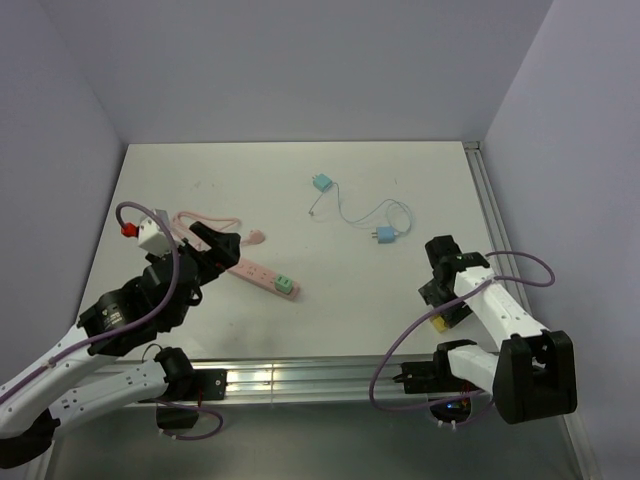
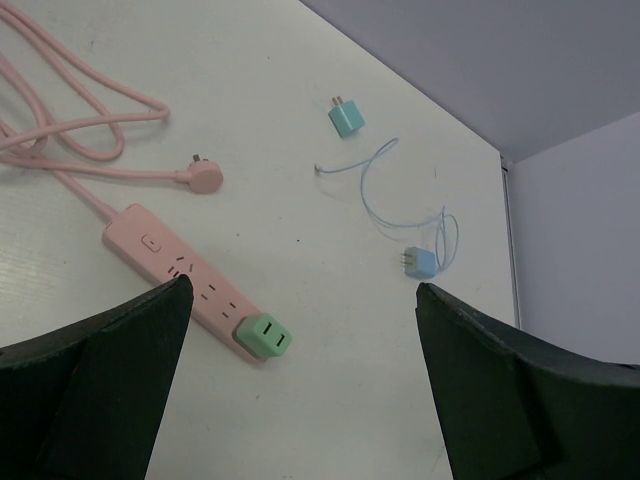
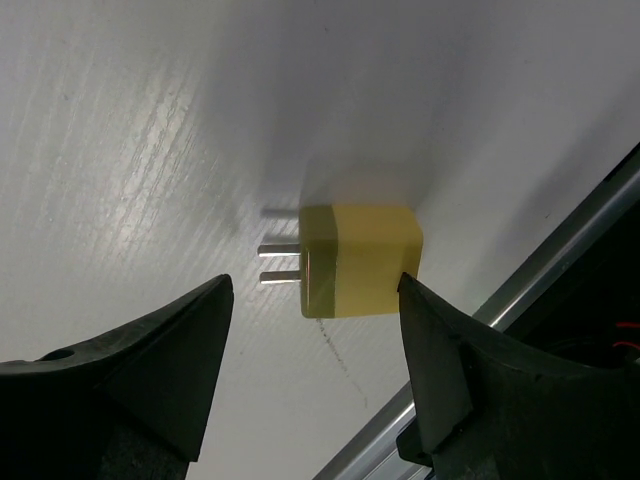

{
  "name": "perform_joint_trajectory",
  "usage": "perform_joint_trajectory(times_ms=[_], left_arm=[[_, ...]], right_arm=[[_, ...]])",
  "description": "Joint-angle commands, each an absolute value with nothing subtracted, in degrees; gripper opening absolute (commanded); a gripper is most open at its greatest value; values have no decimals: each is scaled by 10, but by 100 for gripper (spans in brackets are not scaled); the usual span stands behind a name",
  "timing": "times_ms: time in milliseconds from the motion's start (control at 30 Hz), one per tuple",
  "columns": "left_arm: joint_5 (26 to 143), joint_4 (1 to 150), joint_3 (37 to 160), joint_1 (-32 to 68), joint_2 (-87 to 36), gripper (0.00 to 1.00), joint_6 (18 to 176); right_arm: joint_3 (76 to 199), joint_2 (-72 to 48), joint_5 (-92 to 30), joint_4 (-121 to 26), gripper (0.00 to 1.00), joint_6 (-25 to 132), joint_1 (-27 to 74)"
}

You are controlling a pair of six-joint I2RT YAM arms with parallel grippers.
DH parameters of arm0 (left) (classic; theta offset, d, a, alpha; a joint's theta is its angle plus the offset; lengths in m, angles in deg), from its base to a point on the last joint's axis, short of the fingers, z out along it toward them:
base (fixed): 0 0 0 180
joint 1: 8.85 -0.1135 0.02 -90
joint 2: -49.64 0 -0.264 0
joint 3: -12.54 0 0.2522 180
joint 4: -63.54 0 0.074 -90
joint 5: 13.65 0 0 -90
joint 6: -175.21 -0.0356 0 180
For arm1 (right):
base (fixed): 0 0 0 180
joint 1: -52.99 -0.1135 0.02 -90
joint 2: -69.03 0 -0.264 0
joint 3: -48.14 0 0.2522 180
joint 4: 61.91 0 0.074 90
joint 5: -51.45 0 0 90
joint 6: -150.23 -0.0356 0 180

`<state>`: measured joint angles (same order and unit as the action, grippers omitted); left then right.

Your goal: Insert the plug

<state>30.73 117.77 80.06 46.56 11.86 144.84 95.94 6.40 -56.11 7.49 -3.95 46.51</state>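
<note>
- Table (image 1: 400, 300): one white surface, with one metal rail (image 1: 300, 378) along its near edge.
- Arms: two, based at the near edge.
- Left gripper (image 2: 302, 290): hangs over the left half of the table. Its jaws are spread wide with nothing between them.
- Right gripper (image 3: 315, 282): sits low over the near right corner.
- Power strip (image 2: 170, 270): one, pink, left of centre, just beyond the left gripper's fingertips.
- Pink cord (image 2: 80, 130): loops on the far left and ends in a flat pink cord plug (image 2: 205, 176) lying loose on the table.
- Plug blocks: four (one each in green, teal, blue and yellow).
- Green block (image 2: 262, 337): seated on the near right end of the power strip, and the only thing the strip holds.
- Teal block (image 2: 346, 118): lies far centre.
- Blue block (image 2: 421, 262): lies right of the teal block and nearer.
- Pale-blue cable (image 2: 375, 190): thin, running from the blue block. Its free end lies near the teal block but apart from it.
- Yellow plug (image 3: 365, 260): lies on its side at the near right, beside the rail, showing two metal prongs.
- Yellow plug and right gripper: the plug sits between the gripper's fingers, which stand apart and unclamped. One finger is at its back corner (contact cannot be told) and the other is clear of the prongs.
</note>
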Motion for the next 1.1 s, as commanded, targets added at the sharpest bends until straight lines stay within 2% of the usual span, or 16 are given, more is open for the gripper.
perform_joint_trajectory(times_ms=[0,67,167,433,500,533,600,900,967,1067], left_arm=[[311,1164,805,463,128,99,1446],[310,1162,803,463,135,100,1446],[310,1158,797,463,146,99,1444],[321,1146,793,463,140,99,1441],[326,1142,791,463,135,99,1440],[328,1141,792,463,133,99,1440],[328,1138,791,463,133,100,1441],[334,1132,790,463,126,99,1444],[339,1128,789,463,126,100,1442],[347,1124,788,463,121,100,1438]], right_arm=[[952,46,-580,49,73,-58,470],[953,35,-582,41,70,-58,471],[955,18,-589,33,57,-58,471],[957,10,-587,30,55,-46,471],[956,5,-579,25,46,-39,470],[952,4,-573,19,34,-34,470],[949,0,-566,-10,28,-8,469],[1005,-36,-530,-97,25,77,420],[1032,-58,-525,-110,20,92,389],[1069,-95,-522,-125,20,108,342]])
